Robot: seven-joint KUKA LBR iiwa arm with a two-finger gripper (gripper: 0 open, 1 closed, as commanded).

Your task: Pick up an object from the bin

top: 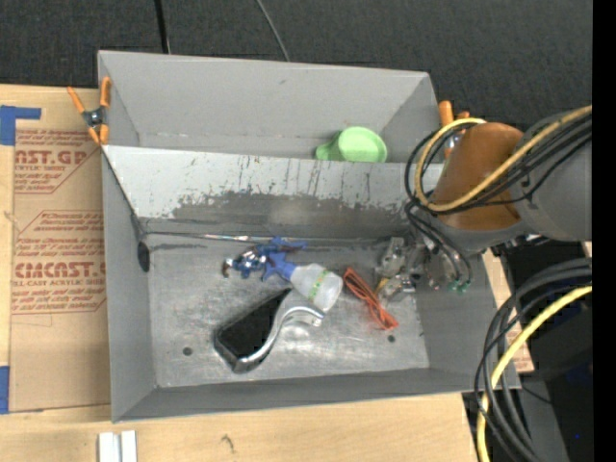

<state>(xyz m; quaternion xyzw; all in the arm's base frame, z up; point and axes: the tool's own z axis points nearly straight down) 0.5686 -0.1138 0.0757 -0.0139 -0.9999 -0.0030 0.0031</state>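
We should lower the gripper (pixel 402 272) — open or closed, we cannot tell — squarely over the red wire (pixel 371 298) at four o'clock.

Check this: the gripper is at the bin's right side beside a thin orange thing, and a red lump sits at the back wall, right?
No. The camera view shows the lump at the back wall is green, not red. The gripper is at the right of the bin beside the orange thing.
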